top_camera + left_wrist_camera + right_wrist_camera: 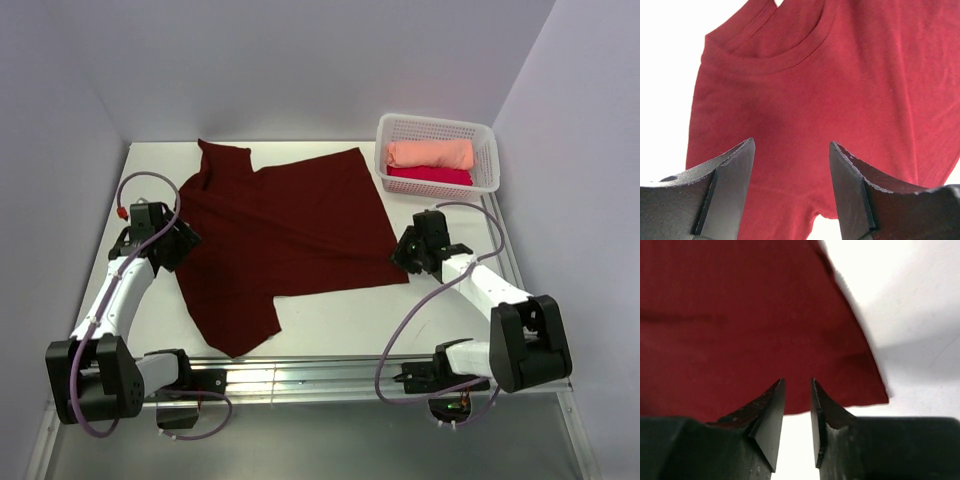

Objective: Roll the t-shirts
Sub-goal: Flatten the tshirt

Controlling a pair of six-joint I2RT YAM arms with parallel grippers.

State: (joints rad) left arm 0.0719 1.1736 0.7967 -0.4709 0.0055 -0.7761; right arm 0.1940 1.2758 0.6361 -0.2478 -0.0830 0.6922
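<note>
Pale lilac walls are closing in a white bench, and the maroon t-shirt is lying spread flat across the middle of it. Its collar is pointing toward the left arm and its hem toward the right arm, with one sleeve trailing toward the near edge. No part of it is rolled yet.

Beyond the shirt's far right corner, a white basket is holding a peach t-shirt and a crimson-pink t-shirt. Both are already bundled into rolls, so that share of the job is looking finished.

The left pincer is hovering at the shirt's collar end, spread wide with nothing between its fingers. The right pincer is sitting at the shirt's near right hem corner. It is parted only narrowly, with bare bench showing in the gap, and is gripping nothing.

Judging by this, the maroon shirt is the one remaining. It is awaiting folding or straightening, then rolling, and presumably joining the others.
</note>
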